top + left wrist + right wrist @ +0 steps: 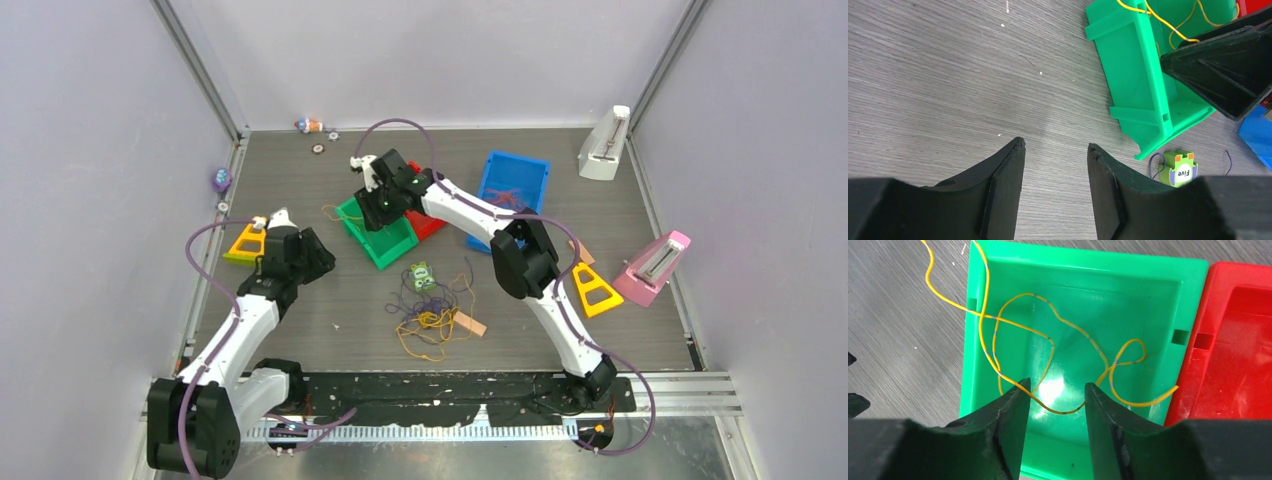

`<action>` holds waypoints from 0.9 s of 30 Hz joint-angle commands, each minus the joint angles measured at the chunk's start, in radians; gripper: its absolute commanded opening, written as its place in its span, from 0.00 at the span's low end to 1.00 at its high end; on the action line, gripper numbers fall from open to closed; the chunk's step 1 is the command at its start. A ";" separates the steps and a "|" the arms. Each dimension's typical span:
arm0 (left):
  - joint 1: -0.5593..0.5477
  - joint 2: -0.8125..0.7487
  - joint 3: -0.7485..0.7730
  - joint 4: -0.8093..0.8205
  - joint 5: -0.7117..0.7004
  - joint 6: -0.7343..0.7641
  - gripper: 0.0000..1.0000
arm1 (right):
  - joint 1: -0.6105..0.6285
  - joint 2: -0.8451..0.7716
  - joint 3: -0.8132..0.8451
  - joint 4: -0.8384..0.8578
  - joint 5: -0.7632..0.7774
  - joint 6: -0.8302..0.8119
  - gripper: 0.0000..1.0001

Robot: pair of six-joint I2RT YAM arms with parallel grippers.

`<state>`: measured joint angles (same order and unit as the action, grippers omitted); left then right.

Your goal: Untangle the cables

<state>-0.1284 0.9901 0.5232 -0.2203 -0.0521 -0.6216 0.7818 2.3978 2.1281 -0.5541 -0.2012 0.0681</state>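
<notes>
Cables: yellow cable (1068, 330) lies looped in the green bin (1088, 252), 1 end trailing over its rim; yellow-purple tangle (432, 312) sits mid-desk; right jaws spread, empty, above that bin; left jaws spread, empty, over bare desk (948, 75). Step, I judge: sorting by colour. Next I must pinch the yellow cable in the bin.
</notes>
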 commanded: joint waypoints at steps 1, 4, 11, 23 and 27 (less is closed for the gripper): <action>0.010 -0.005 0.050 0.054 -0.013 -0.013 0.50 | 0.011 -0.084 0.013 0.034 -0.017 0.028 0.52; 0.012 -0.007 0.059 0.056 -0.017 -0.015 0.51 | 0.012 -0.136 -0.022 0.033 0.004 0.027 0.54; 0.053 0.039 0.104 0.110 -0.006 -0.045 0.58 | 0.011 -0.287 -0.179 0.064 0.021 0.041 0.74; 0.124 0.324 0.306 0.175 0.175 -0.153 0.66 | 0.011 -0.430 -0.389 0.204 0.032 0.108 0.83; 0.124 0.412 0.346 0.186 0.175 -0.173 0.61 | 0.009 -0.510 -0.492 0.286 0.033 0.129 0.80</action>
<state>-0.0109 1.3380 0.8093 -0.1001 0.0834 -0.7574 0.7891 2.0132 1.7050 -0.3973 -0.1829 0.1566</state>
